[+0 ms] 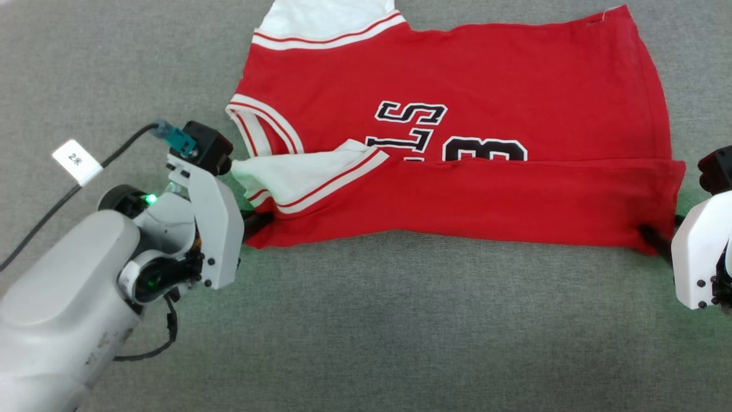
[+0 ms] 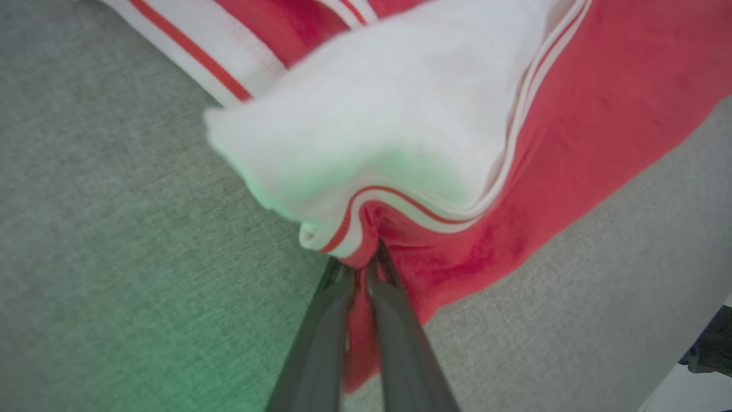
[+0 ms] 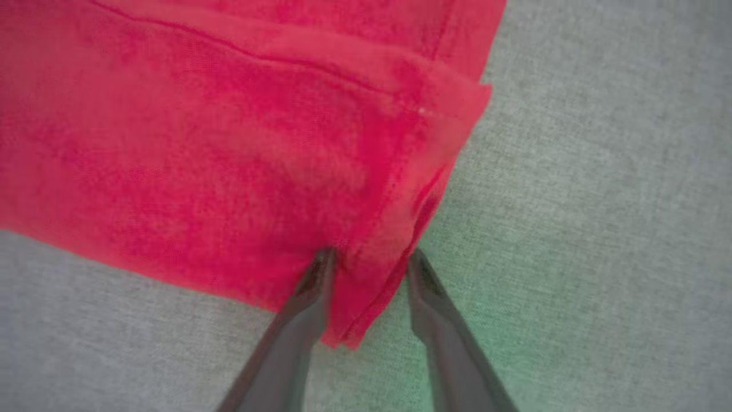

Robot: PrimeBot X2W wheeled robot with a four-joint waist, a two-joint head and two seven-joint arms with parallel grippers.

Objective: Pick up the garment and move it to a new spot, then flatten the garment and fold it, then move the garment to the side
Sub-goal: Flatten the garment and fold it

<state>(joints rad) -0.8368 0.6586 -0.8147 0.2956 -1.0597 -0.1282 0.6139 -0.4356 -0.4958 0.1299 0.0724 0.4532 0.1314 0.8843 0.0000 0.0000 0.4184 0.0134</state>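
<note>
Bare grey fabric surface [image 1: 400,320] lay open from four to seven o'clock, free passage. The red shirt [image 1: 486,86] sprawled flat across eleven to two, barring that way; a tagged black cable [image 1: 40,224] trailed across at nine.

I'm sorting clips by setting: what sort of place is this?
Probably a lab or test bench for folding: a plain grey fabric surface, one red jersey laid out, and a tagged cable.

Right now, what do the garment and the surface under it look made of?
The garment: soft matte knit, probably cotton or polyester jersey; limp folds, fine weave and stitched hem in the right wrist view. Its striped trim looks ribbed, unconfirmed. The surface: grey matte woven cloth or low carpet; fine grain, no shine.
</note>
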